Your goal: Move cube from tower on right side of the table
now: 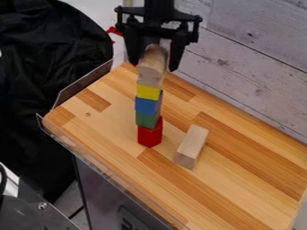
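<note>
At the top of the view, the black gripper (pixel 154 65) hangs open, its fingers on either side of the tower's top. A rounded natural-wood piece (pixel 153 57) is at the top between the fingers, apparently not clamped. Under it come a pale wooden block (pixel 150 80), a yellow cube (pixel 147 91), a blue cube (pixel 146 105), a green cube (pixel 147 119) and, at the bottom, a red cube (pixel 150 133) on the table (pixel 240 179). The tower stands upright, left of the view's middle.
A long plain wooden block (pixel 192 146) lies on the table just right of the tower's base. Behind the table runs a whitewashed plank wall (pixel 252 58). A clear raised edge (pixel 108 173) borders the table's front left side.
</note>
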Robot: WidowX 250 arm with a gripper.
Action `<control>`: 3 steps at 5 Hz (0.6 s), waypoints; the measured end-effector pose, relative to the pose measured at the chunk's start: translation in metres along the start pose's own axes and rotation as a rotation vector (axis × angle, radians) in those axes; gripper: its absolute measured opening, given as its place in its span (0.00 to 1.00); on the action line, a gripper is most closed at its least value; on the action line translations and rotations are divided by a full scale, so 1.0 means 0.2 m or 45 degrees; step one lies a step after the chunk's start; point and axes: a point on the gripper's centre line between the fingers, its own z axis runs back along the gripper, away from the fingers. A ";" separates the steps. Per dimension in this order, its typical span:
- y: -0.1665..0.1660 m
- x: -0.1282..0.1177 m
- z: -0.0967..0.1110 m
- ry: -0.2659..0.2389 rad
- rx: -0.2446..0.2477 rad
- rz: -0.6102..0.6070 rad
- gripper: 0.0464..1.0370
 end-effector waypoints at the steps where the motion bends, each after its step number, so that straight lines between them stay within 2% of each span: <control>1: 0.00 0.00 0.00 0.003 -0.004 0.005 0.57; 2: 0.03 -0.01 0.01 0.016 0.045 0.037 0.57; 3: 0.03 -0.01 0.06 -0.016 0.070 0.046 0.57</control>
